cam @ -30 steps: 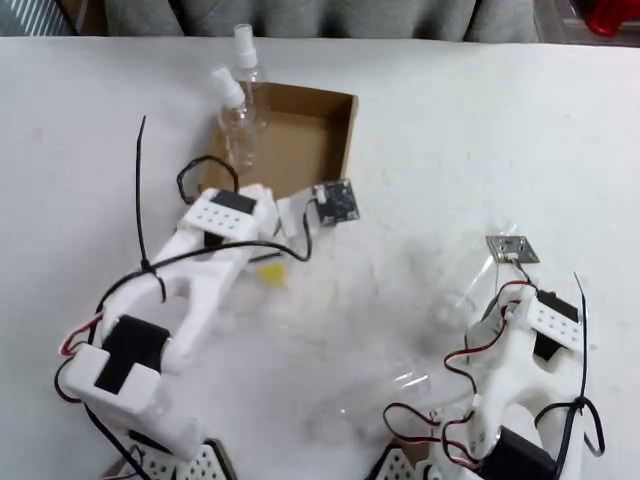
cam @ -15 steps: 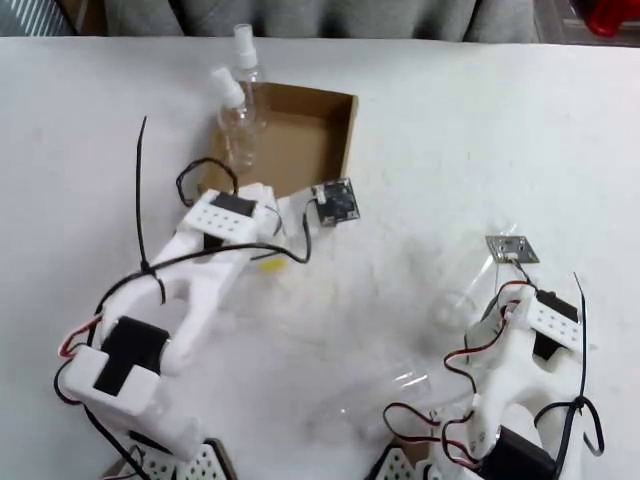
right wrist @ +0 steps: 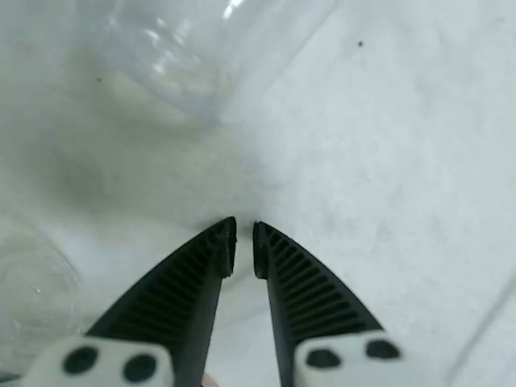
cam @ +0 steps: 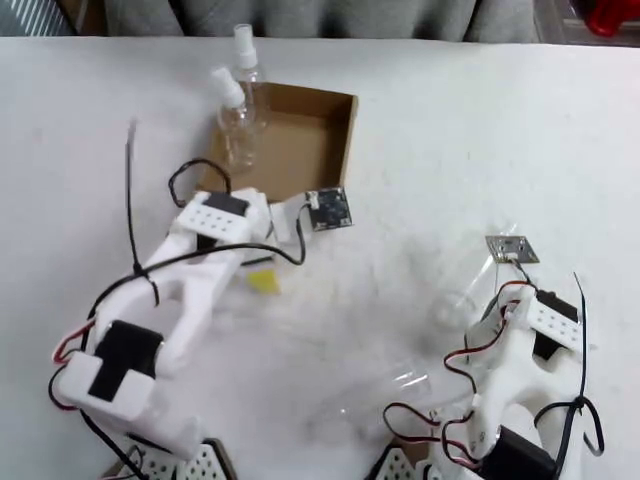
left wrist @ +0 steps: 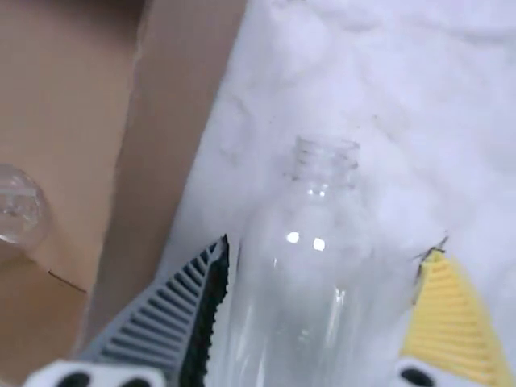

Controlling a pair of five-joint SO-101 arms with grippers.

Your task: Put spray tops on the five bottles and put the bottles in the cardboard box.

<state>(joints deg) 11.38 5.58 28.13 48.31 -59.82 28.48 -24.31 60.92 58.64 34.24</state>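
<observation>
Fingers point(right wrist: 185, 290) of the right end effector point(right wrist: 244, 234) are nearly closed on nothing over the white worktop point(right wrist: 387, 161), with a clear plastic bottle point(right wrist: 201, 56) lying just beyond them. Farther out, the left end effector's fingers stand open around a clear topless plastic bottle point(left wrist: 318, 298) beside the brown cardboard box point(cam: 300, 150). Two spray-topped clear bottles point(cam: 240, 115) sit at the box's far left corner.

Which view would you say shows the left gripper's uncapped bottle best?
The left wrist view: the uncapped bottle with its open threaded neck sits between the left gripper's fingers. From the high view the arm covers it; the right wrist view faces other clear plastic.
</observation>
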